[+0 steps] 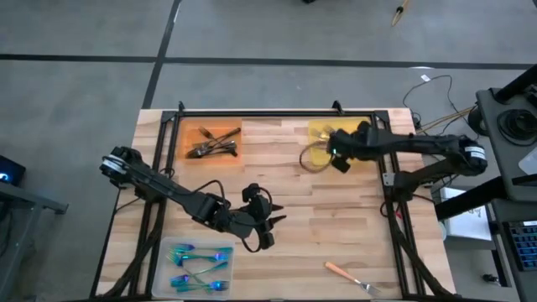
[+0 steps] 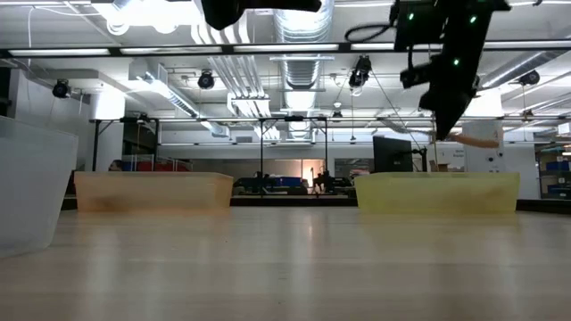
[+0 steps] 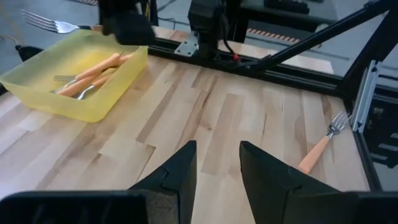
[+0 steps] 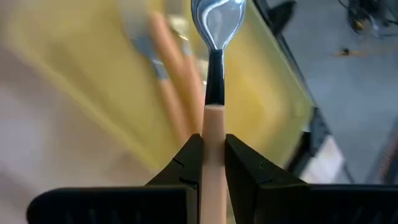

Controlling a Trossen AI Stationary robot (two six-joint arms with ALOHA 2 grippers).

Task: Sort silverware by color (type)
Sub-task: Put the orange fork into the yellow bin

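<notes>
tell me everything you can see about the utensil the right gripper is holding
It is an orange-handled utensil: a pale orange handle, a dark neck and a shiny silver head, which the left wrist view shows as fork tines. The right gripper is shut on the handle, with the head pointing forward past the fingertips. It hangs in the air above the yellow tray, which already holds other orange-handled pieces, and touches only the fingers.
</notes>
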